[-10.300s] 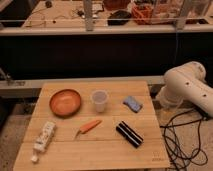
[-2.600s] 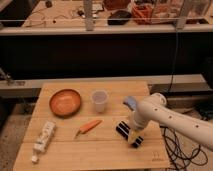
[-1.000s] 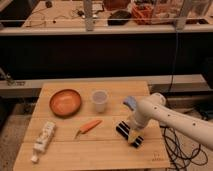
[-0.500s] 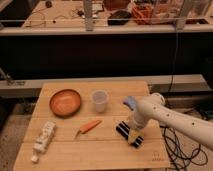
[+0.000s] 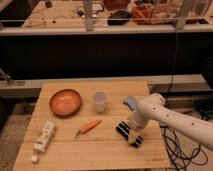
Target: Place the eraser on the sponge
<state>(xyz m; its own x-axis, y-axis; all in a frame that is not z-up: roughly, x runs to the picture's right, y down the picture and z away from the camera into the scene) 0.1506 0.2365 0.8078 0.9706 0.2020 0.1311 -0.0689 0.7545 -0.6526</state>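
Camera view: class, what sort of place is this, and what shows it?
Probably a robotics lab: a robot arm with its gripper at the eraser on a wooden table, loose cables on the floor, a cluttered workbench behind.

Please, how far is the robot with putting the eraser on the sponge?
Done: nothing placed yet; the eraser lies on the table, apart from the sponge. In hand: the end effector is down at the eraser, open. Left: grasp, lift, carry it to the sponge, set it down.

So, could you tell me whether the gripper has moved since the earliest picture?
Yes: from right of the table, the gripper has come inward, down at the eraser.
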